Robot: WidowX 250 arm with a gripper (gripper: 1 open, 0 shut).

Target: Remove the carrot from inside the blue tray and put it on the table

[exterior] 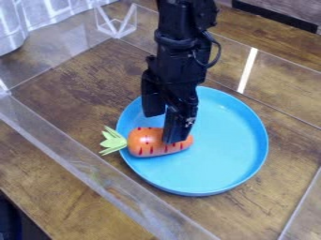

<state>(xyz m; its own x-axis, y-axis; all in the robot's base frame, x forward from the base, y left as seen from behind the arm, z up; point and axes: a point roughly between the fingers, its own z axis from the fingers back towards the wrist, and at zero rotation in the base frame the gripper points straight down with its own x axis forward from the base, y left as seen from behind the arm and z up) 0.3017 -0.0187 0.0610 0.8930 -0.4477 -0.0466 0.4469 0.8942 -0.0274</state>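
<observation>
The carrot lies on its side at the near-left part of the blue tray. Its long axis runs roughly left to right in the view, a little tilted, so that the right end lies slightly farther from the camera. The light green leafy top points to the left and sticks out over the tray's rim, above the worktop. The orange body rests on the rim and the tray floor just inside it.

The claw points straight down over the carrot's middle, and its jaws stand open, one on each side of the body. They do not squeeze it, and I cannot tell whether a finger touches it.

The right and far parts of the tray are bare blue surface. Left of the tray and in front of it, the dark wooden worktop gives open room. A clear transparent panel crosses the near-left side diagonally, near the leaves. At the top left stand a clear stand-like object and something grey, only partly in view.
</observation>
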